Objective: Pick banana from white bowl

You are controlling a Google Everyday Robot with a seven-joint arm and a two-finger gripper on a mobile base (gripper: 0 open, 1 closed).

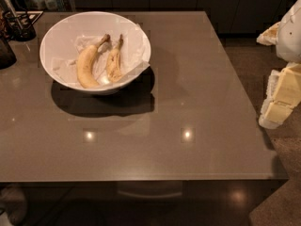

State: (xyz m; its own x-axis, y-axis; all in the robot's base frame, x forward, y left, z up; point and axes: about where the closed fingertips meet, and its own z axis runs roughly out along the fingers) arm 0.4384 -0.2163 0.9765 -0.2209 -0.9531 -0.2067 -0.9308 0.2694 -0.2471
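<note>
The white bowl stands at the far left of the brown table and is lined with crumpled white paper. Two bananas lie in it side by side. The banana, the smaller one with brown patches and a dark stem, lies on the right. The cleaner, evenly yellow banana lies to its left. My gripper is at the right edge of the view, beyond the table's right side, well away from the bowl and holding nothing that I can see.
The brown table has its front edge near the bottom and its right edge close to the arm. Dark objects, including a black holder, stand at the far left corner. Dark cabinets line the back.
</note>
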